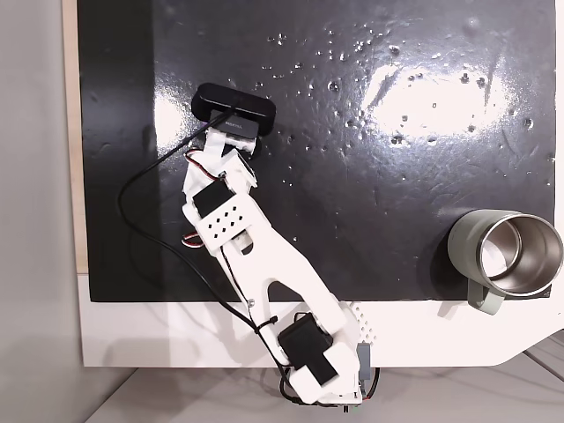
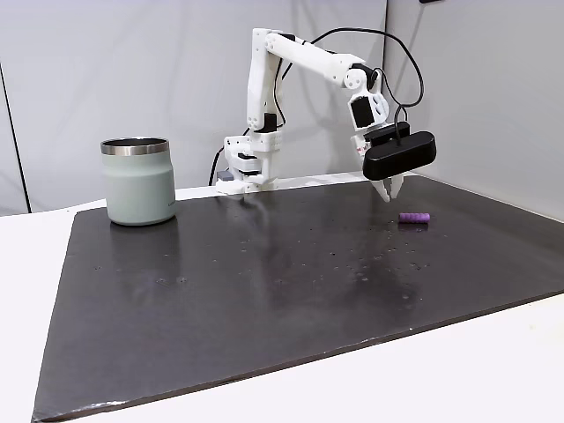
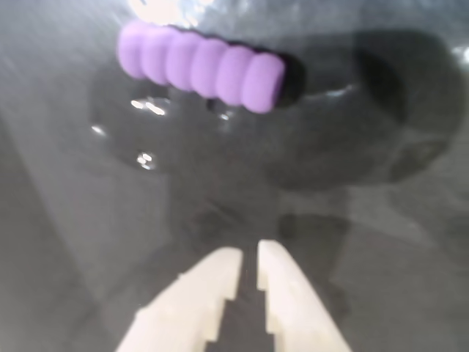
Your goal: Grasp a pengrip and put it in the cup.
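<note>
- Pengrip (image 3: 201, 66): short lilac tube with a ribbed, beaded surface, lying on its side on the glossy black mat (image 2: 264, 282); in a fixed view (image 2: 414, 217) just beside the gripper tip, free of any contact.
- Probably very light and soft, foam or rubber by the look; likely to squash under a pinch and to roll or skid on the shiny mat if nudged off-centre.
- Best held across the middle of its length, one finger on each long side, ribs helping the grip.
- Gripper (image 3: 249, 258): white fingers nearly together, a thin slit between them, holding nothing; hovers low, short of the tube. Needs widening before closing in.
- Cup (image 2: 138, 181): sage-green steel-lined mug, upright, well apart at the mat's far side.
</note>
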{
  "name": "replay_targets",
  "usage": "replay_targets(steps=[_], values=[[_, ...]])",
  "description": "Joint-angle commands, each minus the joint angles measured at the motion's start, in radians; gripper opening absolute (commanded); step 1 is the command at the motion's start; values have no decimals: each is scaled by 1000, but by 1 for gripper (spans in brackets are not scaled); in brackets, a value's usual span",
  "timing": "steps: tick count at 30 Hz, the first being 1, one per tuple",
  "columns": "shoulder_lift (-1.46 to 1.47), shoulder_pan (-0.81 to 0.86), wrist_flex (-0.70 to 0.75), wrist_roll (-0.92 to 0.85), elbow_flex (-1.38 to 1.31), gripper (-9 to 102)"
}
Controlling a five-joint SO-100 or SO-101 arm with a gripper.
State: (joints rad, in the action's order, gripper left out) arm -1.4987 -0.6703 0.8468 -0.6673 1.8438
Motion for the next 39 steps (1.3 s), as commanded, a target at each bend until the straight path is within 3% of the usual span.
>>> replay_targets(steps=[1, 23, 39], values=[[-8, -3, 41, -103, -71, 10], [118, 112, 81, -601, -242, 17], [210, 110, 219, -907, -440, 22]])
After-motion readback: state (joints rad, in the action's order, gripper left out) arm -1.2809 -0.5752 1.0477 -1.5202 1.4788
